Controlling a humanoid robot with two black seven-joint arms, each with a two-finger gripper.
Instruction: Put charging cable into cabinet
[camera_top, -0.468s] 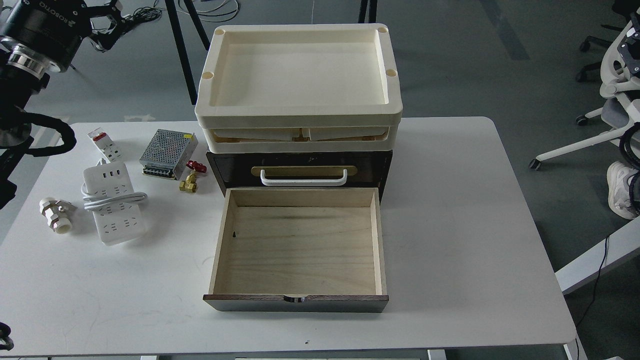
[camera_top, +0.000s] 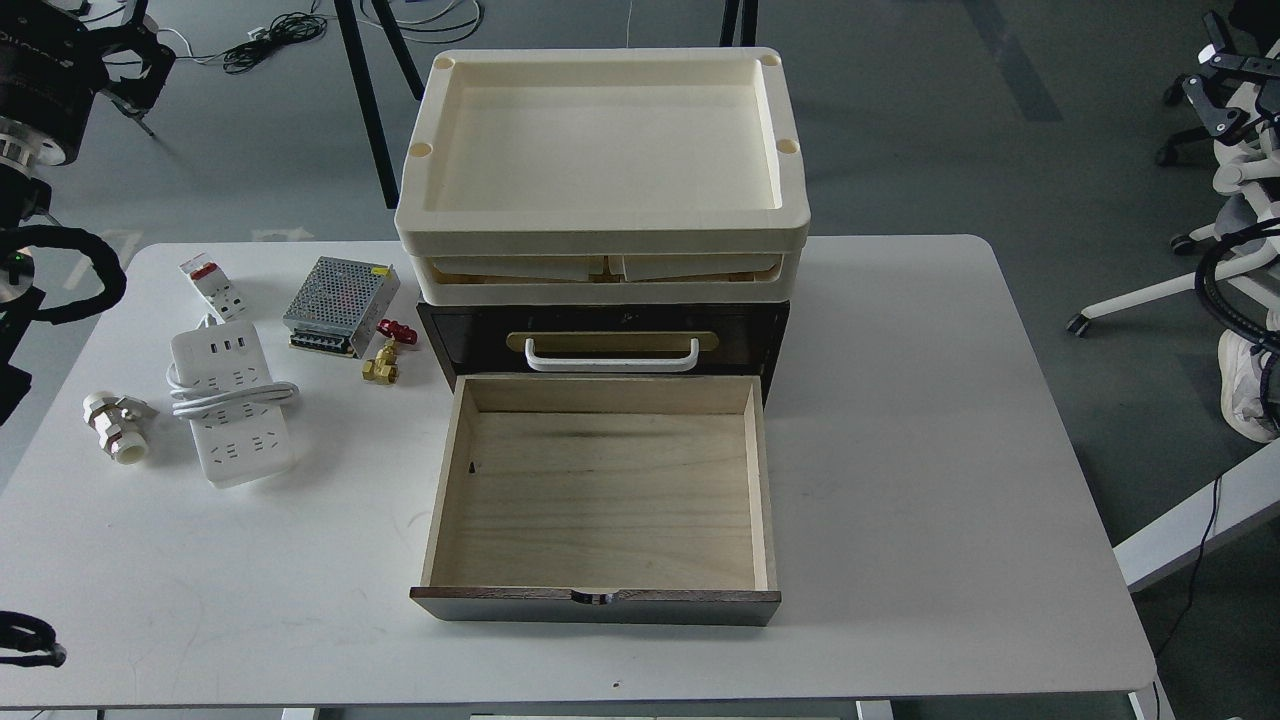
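On the left part of the white table (camera_top: 900, 420), the charging cable (camera_top: 230, 400) lies flat, its cord wound round its middle, untouched and well apart from both arms. It is flanked by a small plastic pipe fitting (camera_top: 115, 428) on its left, with a metal power supply (camera_top: 340, 305) and a brass valve (camera_top: 385, 358) beyond it to the right. The cabinet (camera_top: 600, 340) stands mid-table with its lower drawer (camera_top: 600, 490) pulled fully out and nothing seen inside.

At the top left corner the left gripper (camera_top: 125, 70) is seen dark and partly cut off; whether its fingers are spread cannot be told. The right gripper is not seen.

The reach is judged to be the step in hand. The charging cable is best approached from above, across its narrow width near the wound cord, so that the loops are trapped and not left to unwind. The pipe fitting should be cleared on the way down, and the charging cable lifted over the drawer's side wall.
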